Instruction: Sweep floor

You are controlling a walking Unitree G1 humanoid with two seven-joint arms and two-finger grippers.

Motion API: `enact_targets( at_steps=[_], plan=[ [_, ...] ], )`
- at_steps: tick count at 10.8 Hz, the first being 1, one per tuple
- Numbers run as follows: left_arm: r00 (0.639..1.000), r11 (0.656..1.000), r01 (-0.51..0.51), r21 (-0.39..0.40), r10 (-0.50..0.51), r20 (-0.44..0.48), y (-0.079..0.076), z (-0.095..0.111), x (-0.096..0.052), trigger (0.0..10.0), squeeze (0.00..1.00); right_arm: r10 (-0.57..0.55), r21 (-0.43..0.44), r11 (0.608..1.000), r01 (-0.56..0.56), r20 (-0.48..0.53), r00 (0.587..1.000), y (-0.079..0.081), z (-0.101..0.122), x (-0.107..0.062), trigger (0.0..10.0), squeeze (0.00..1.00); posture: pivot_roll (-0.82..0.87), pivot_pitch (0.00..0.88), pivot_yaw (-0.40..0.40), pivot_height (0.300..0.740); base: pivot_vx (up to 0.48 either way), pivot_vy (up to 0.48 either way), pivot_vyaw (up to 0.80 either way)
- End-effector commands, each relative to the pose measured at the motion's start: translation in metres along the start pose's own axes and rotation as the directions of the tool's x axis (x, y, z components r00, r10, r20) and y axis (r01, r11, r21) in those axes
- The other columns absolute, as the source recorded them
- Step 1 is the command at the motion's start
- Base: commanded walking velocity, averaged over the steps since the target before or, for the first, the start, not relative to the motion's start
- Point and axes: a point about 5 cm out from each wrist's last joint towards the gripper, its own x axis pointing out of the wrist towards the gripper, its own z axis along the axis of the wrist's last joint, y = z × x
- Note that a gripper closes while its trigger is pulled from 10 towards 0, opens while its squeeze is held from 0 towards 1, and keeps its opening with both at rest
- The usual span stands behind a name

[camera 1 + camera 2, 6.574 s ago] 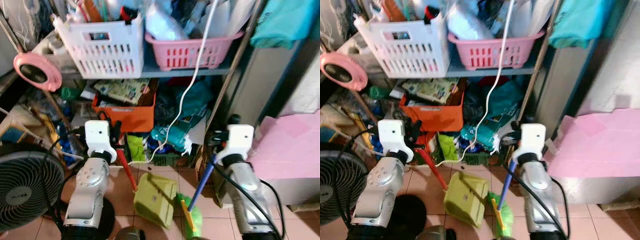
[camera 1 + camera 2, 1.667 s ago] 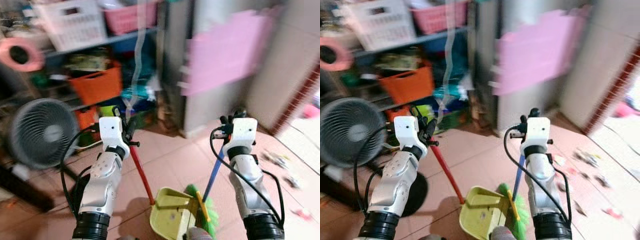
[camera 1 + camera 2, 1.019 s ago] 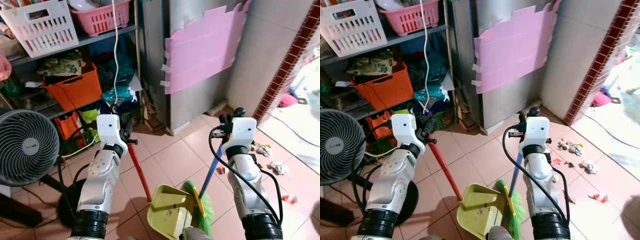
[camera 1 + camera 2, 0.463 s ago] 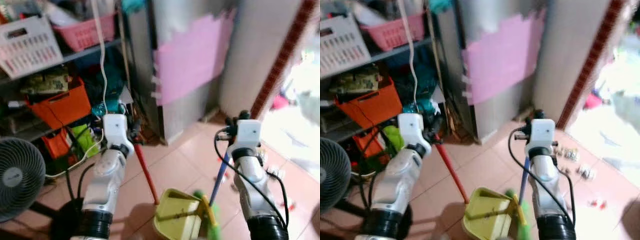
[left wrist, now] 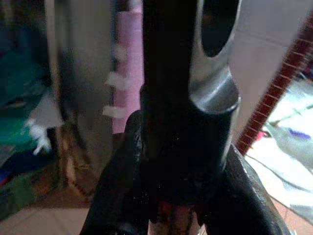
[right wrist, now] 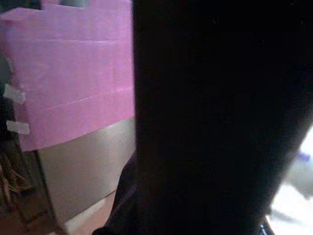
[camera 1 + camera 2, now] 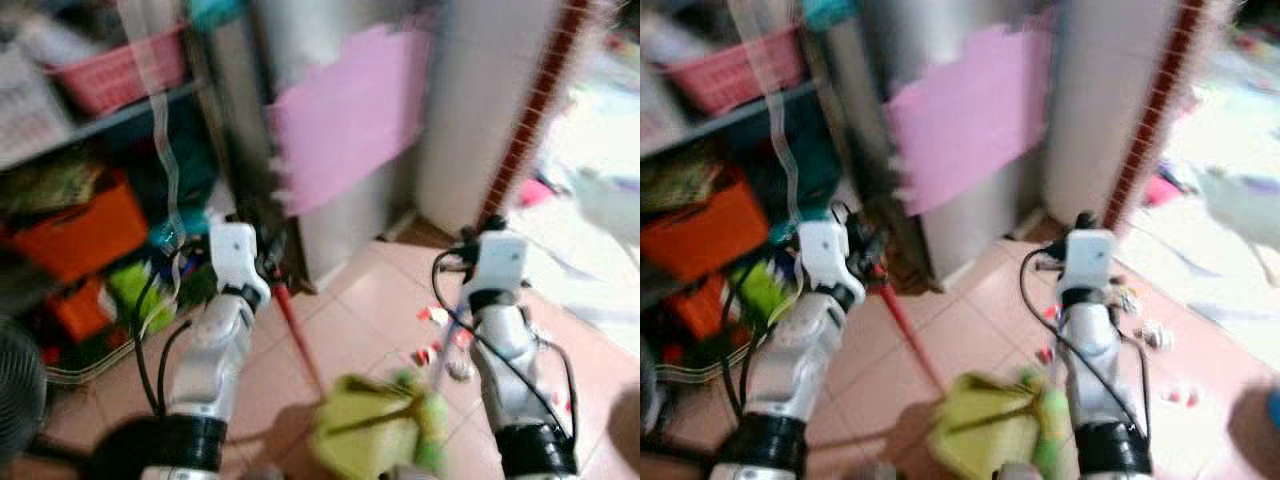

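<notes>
Green dustpan point(image 7: 365, 435) hangs from the left gripper point(image 7: 268, 268) clamped on its red handle point(image 7: 296, 335); right gripper point(image 7: 470, 256) grips the broom handle point(image 7: 440, 362) — carrying step. Next: reach the litter point(image 7: 440, 335) right of the dustpan.

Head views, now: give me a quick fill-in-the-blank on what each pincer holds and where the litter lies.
The left pincer holds the dustpan's ____ handle.
The right pincer holds a broom whose bristles are ____.
The dustpan hangs ____ the two arms.
Small litter lies on the ____ floor.

Missing words: red; green; between; tiled
</notes>
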Motion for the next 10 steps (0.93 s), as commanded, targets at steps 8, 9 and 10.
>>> enact_targets(
  at_steps=[8, 9, 10],
  plan=[
    [0.999, 0.994, -0.032, 0.104, 0.028, 0.038, 0.016, 0.019, 0.007, 10.0, 0.0, -0.03, -0.006, 1.0, 0.03, 0.003, 1.0, 0.001, 0.006, 0.001, 10.0, 0.0, -0.09, 0.0, 0.077, 0.74, 0.032, 0.18, -0.5],
    [0.999, 0.994, -0.029, 0.106, 0.027, 0.024, 0.018, 0.017, 0.007, 10.0, 0.0, -0.026, 0.001, 1.0, 0.026, -0.008, 1.0, 0.004, 0.003, -0.003, 10.0, 0.0, -0.09, 0.0, 0.096, 0.74, 0.0, 0.48, -0.8],
    [1.0, 0.995, -0.023, 0.1, 0.023, 0.006, 0.018, 0.014, 0.007, 10.0, 0.0, -0.024, 0.018, 1.0, 0.025, -0.013, 1.0, 0.008, 0.001, -0.005, 10.0, 0.0, -0.09, 0.0, 0.11, 0.74, 0.0, 0.48, -0.8]
  ],
)
